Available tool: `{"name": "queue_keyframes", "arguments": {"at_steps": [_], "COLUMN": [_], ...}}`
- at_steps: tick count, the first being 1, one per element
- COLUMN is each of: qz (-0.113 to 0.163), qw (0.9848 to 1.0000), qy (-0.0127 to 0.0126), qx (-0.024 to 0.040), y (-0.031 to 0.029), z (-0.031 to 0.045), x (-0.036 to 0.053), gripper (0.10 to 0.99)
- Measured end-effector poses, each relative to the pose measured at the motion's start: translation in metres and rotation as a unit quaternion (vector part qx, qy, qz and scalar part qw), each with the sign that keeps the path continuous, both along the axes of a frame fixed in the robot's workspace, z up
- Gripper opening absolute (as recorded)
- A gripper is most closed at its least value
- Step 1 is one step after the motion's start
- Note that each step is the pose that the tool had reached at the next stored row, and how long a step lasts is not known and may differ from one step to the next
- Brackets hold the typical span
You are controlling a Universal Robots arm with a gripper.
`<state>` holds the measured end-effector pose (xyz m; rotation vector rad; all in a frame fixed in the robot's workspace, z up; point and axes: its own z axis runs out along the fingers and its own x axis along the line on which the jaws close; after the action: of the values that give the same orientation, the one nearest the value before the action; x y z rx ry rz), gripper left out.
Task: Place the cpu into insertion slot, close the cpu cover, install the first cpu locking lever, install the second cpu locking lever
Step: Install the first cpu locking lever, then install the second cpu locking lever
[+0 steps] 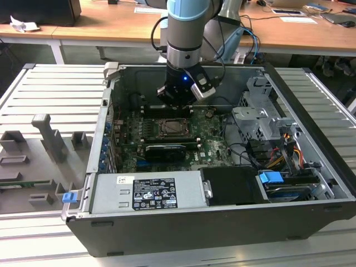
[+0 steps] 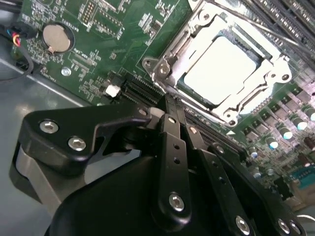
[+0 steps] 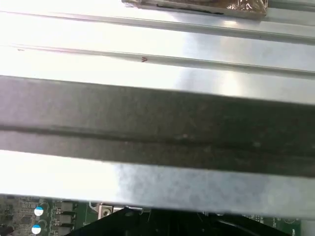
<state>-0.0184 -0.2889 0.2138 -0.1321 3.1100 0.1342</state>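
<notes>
The cpu (image 2: 222, 69) flat in the insertion slot (image 2: 224, 59) under the cpu cover (image 2: 275, 73), pincer (image 2: 167, 105) pressed together just beside.

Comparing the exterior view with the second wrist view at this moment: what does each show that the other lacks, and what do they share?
Exterior view alone: the whole open computer case on the ribbed metal table, the power supply, the drive cage and the wooden desks behind.

Second wrist view alone: the cpu lying pale and flat in the insertion slot with the cpu cover framing it, a coin battery, and the gripper's black linkages close up.

Both: the green motherboard, the insertion slot and the gripper hovering beside the socket.
</notes>
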Motion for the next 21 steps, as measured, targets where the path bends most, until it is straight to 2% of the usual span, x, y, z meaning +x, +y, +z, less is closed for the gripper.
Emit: {"name": "queue_keyframes", "arguments": {"at_steps": [4, 21], "qz": [0.0, 0.0], "qw": [1.0, 1.0], "qy": [0.0, 0.0], "qx": [-0.0001, 0.0], "y": [-0.0035, -0.0099], "z": [0.0, 0.0], "x": [0.0, 0.0], "gripper": [0.106, 0.106]}}
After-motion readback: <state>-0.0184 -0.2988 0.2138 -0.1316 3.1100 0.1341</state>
